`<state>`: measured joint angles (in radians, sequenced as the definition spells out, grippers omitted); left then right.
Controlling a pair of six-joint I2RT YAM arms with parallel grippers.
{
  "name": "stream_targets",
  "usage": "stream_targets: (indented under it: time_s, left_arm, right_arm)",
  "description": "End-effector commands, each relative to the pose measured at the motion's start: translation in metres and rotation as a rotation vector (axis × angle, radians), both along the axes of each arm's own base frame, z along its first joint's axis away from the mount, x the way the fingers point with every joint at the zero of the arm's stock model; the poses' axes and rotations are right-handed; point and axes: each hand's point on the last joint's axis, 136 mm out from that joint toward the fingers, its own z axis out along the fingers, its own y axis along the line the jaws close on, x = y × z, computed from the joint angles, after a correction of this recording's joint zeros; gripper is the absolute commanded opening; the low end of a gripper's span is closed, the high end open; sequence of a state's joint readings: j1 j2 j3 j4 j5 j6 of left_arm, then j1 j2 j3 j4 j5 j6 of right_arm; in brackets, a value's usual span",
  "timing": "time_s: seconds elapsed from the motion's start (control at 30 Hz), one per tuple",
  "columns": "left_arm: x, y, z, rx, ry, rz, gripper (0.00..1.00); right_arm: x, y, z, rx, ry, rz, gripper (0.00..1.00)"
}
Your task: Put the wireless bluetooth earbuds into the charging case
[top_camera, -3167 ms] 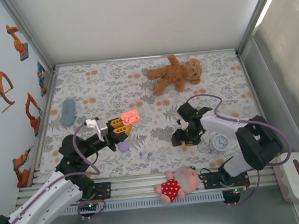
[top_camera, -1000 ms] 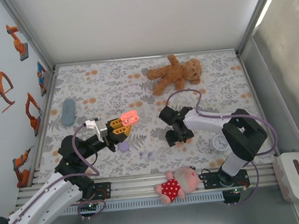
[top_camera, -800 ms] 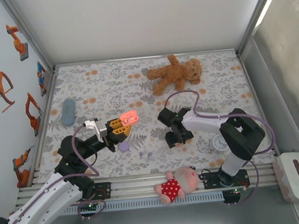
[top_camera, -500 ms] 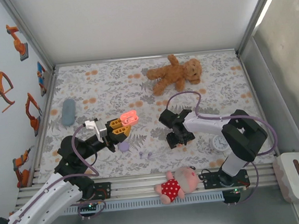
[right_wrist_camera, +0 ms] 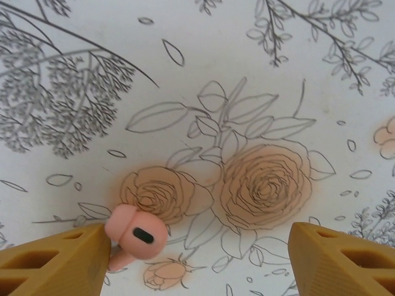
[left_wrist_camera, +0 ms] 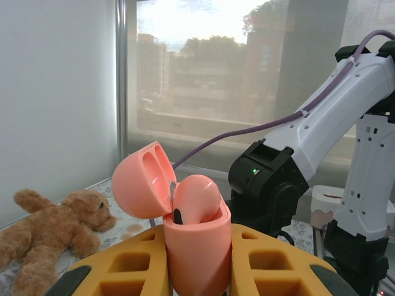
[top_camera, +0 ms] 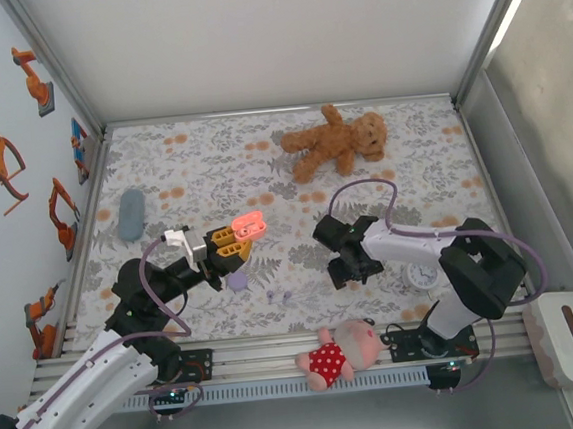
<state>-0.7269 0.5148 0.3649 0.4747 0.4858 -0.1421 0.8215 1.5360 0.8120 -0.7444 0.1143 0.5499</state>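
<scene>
At the far left of the floral table cover (top_camera: 173, 174) lies a blue-grey oblong pouch (top_camera: 131, 214), well apart from both arms. The left gripper (top_camera: 240, 235) is raised above the cover, its yellow fingers (left_wrist_camera: 117, 274) clenched on the lower half of the coral case (left_wrist_camera: 196, 246), which stands upright between them. The case's lid (left_wrist_camera: 145, 179) is swung open and tipped back to the left. One seated earbud (left_wrist_camera: 196, 197), orange-pink, sits in the case body with its rounded head showing above the rim. In the top view a lilac case (top_camera: 237, 279) lies on the cover just below this gripper, and two tiny lilac earbuds (top_camera: 278, 297) lie near it to the right.

The teddy bear (top_camera: 332, 142) lies at the far side, near the middle. The right gripper (right_wrist_camera: 199, 237) is low over the cover with its fingers (right_wrist_camera: 49, 265) spread wide, grasping nothing. The loose earbud (right_wrist_camera: 136, 233), also orange-pink, lies on the cover between them, touching the tip of the finger on the left of the wrist view and well apart from the other. A small white clock (top_camera: 420, 274) lies just beside the right arm.
</scene>
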Motion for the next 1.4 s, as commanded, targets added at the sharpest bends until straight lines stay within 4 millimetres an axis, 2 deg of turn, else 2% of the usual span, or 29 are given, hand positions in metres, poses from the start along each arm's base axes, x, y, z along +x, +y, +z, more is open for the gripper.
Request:
stream_targets:
  time_s: [0.0,0.13,0.4,0.57,0.83,0.93,1.37]
  left_arm:
    - [-0.004,0.002,0.016,-0.027,-0.042,-0.001,0.00]
    - [-0.003,0.002,0.015,-0.023,-0.039,0.002,0.00]
    - [-0.003,0.002,0.017,-0.023,-0.041,0.002,0.00]
    - [-0.003,0.002,0.017,-0.022,-0.040,0.002,0.00]
    - [-0.003,0.003,0.018,-0.023,-0.041,0.007,0.00]
    - [-0.003,0.002,0.018,-0.022,-0.041,0.005,0.00]
    - [-0.002,0.001,0.016,-0.016,-0.037,0.003,0.00]
  right_arm:
    - [-0.010,-0.019,0.004,-0.067,0.007,-0.009,0.75]
    - [-0.010,-0.018,0.008,-0.052,0.002,-0.010,0.75]
    - [0.008,0.022,0.043,0.150,-0.053,0.017,0.74]
    - [0.014,0.030,0.028,0.220,-0.016,-0.039,0.59]
    - [0.015,0.028,0.010,0.196,0.007,-0.057,0.53]
    - [0.013,0.027,0.004,0.181,0.023,-0.059,0.46]
    - [0.003,0.021,-0.011,0.154,0.073,-0.064,0.39]
